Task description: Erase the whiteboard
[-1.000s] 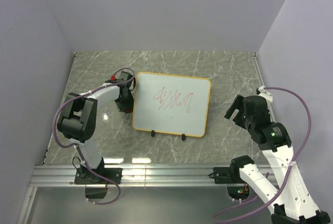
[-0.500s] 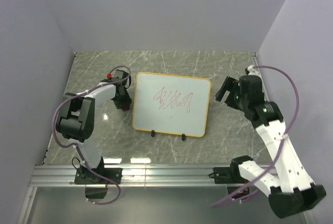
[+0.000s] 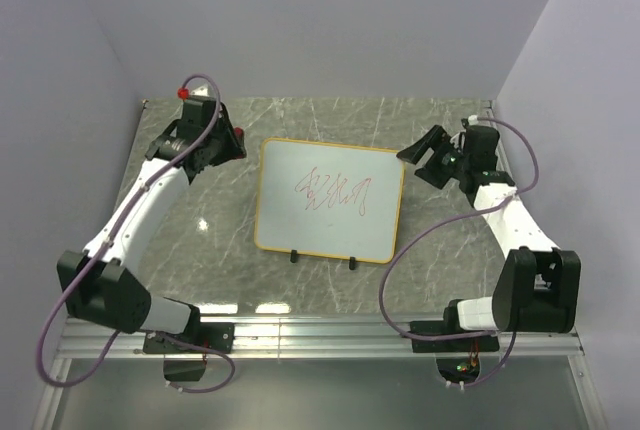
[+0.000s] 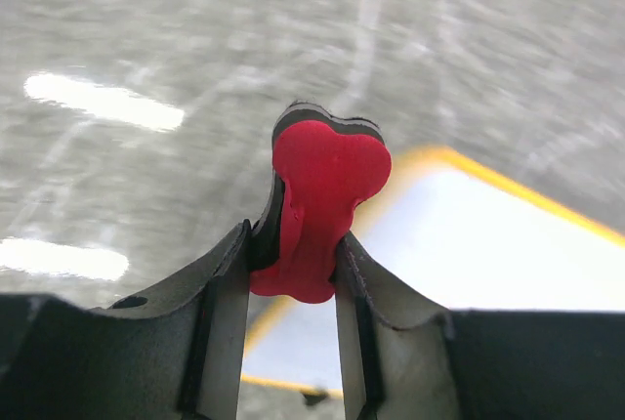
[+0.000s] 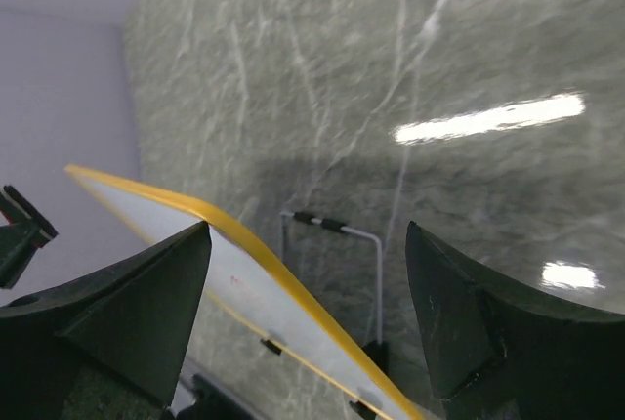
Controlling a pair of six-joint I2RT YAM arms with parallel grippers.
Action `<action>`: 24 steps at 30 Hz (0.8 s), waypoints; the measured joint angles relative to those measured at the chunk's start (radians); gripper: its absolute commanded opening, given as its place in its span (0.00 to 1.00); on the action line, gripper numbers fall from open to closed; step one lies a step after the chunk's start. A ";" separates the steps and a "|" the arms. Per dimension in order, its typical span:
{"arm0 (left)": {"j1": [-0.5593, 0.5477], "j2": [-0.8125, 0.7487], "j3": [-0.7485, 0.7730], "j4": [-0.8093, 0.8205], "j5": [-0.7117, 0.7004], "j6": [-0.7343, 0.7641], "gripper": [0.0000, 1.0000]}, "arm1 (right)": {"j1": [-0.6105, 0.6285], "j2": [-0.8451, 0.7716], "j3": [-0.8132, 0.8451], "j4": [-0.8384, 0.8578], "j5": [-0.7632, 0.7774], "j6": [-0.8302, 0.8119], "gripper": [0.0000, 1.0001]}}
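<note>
The whiteboard (image 3: 329, 218) carries red scribbles (image 3: 335, 191) at centre.

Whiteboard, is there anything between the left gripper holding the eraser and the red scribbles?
Nothing visible. The left gripper, shut on the eraser, hangs off the whiteboard's far left corner, and only bare white board lies between it and the red scribbles. The right gripper is open by the opposite edge, outside that path.

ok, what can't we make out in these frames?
Left wrist: lower end of the eraser hidden between fingers of the left gripper; table blurred.
Right wrist: whiteboard nearly edge-on, scribbles unreadable, part behind the right gripper.
Top: eraser is a red speck, too small for detail.
</note>
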 measured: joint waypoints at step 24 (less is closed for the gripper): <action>-0.627 0.422 0.357 0.071 0.018 -0.158 0.00 | -0.005 0.020 -0.286 0.587 -0.295 0.177 0.47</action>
